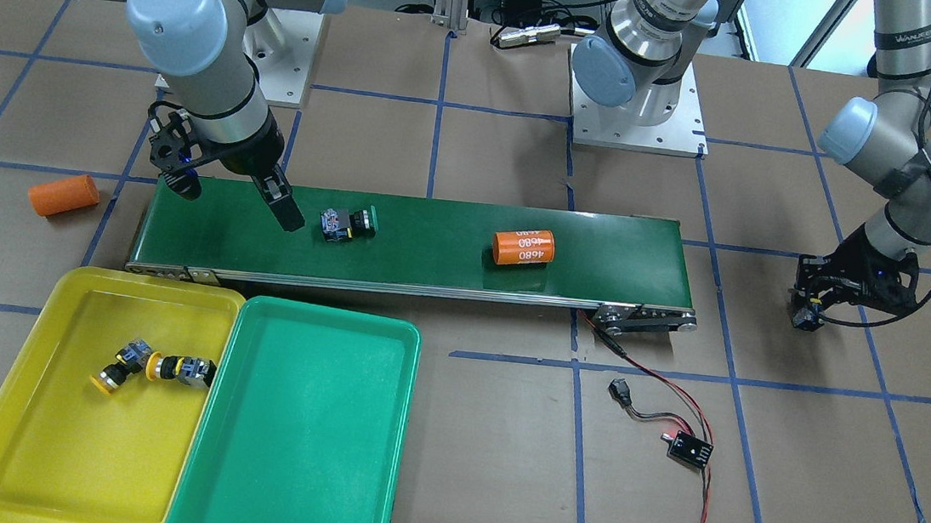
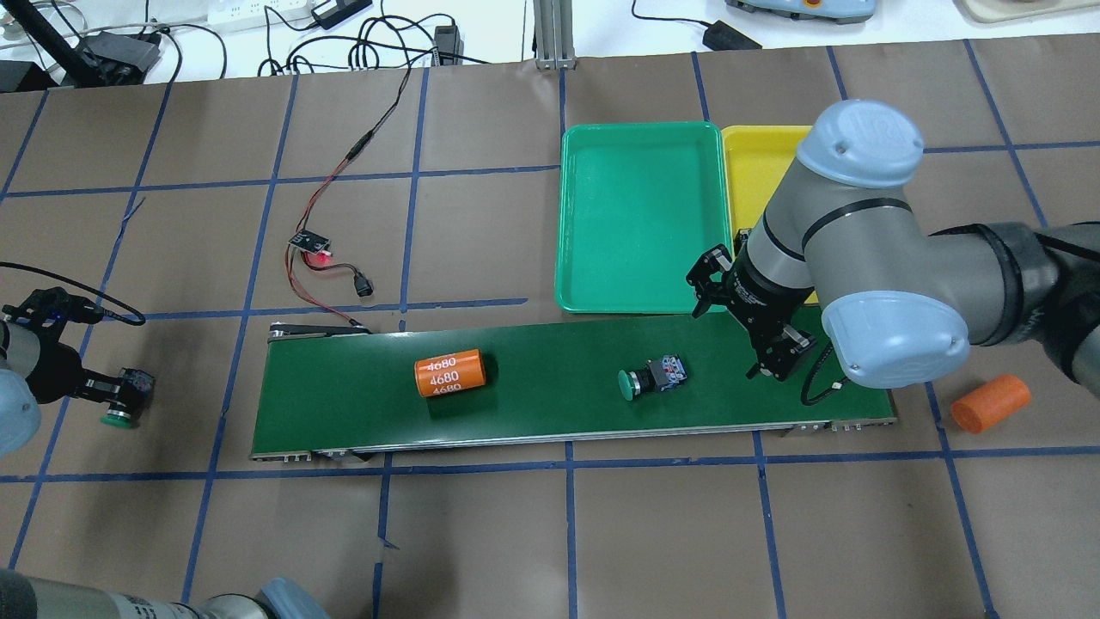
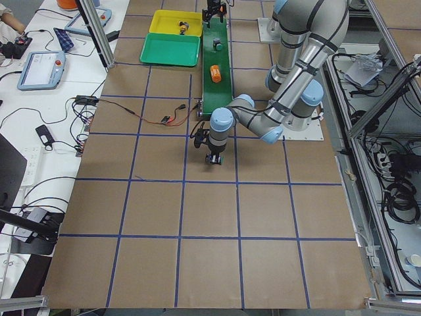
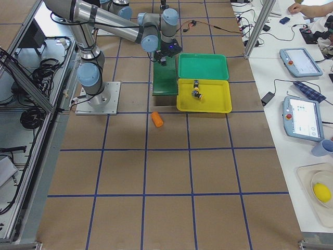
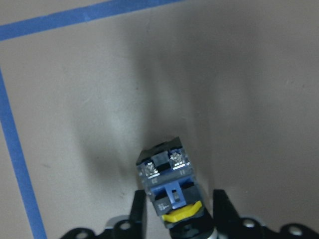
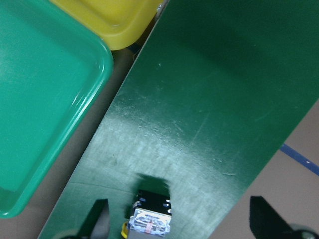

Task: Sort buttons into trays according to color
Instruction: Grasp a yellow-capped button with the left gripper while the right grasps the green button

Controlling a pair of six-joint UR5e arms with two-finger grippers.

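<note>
Right claw (image 2: 778, 365) spread above belt (image 2: 550, 404), green button (image 2: 650, 376) just beside it

A brown table (image 2: 481, 533) is crossed by blue tape lines (image 2: 567, 516). White benches (image 4: 291, 161) alongside carry tablets (image 4: 304, 119) and a cup (image 4: 322, 147).

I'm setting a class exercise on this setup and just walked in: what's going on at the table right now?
Two robot arms are sorting buttons by color. The left gripper is closing on a green-capped button out to the side, off the belt. The right gripper hangs open over the conveyor belt, beside a second green button lying there. Two yellow buttons lie in the yellow tray; the green tray holds nothing yet.
</note>
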